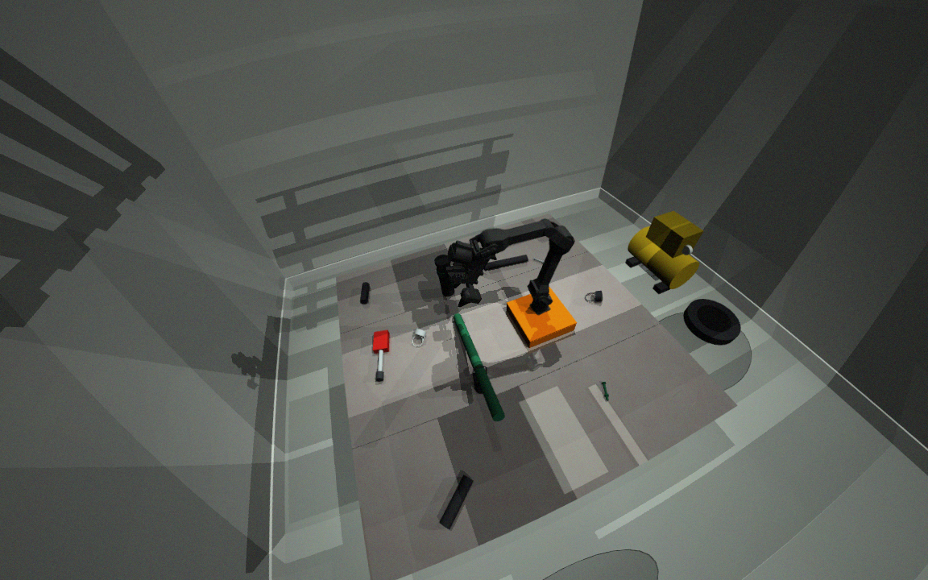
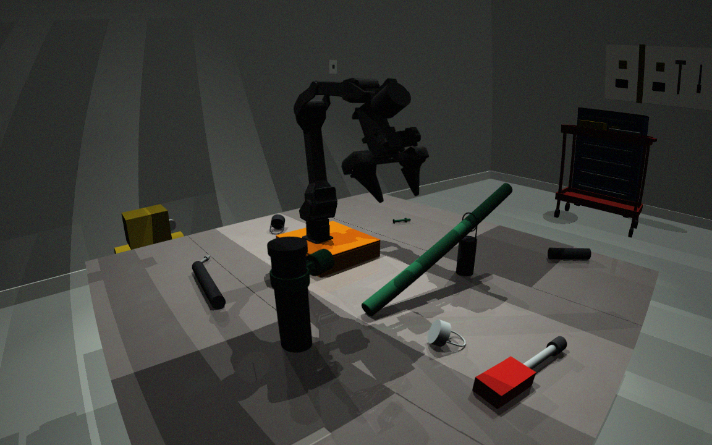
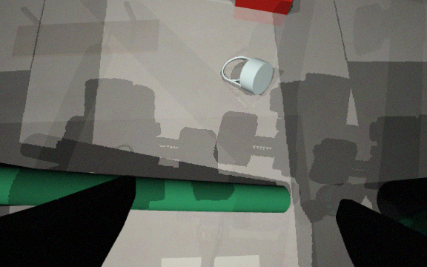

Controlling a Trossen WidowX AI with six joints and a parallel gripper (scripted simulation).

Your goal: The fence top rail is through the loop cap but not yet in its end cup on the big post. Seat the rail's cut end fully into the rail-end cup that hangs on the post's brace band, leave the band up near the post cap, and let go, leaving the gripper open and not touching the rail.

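Note:
The green rail slants through the wire loop above the short black post. Its far end is raised; its near end is low at the table, short of the big post and out of the cup. The big black post stands upright. The green brace band is around it just below its cap, and the green end cup hangs on the side toward the arm. My gripper is wide open and empty, pointing down above the rail, not touching it. The cup's opening is hidden.
A white cap with a ring and a red mallet lie beyond the rail. The orange base carries the arm. A black bar lies behind the post.

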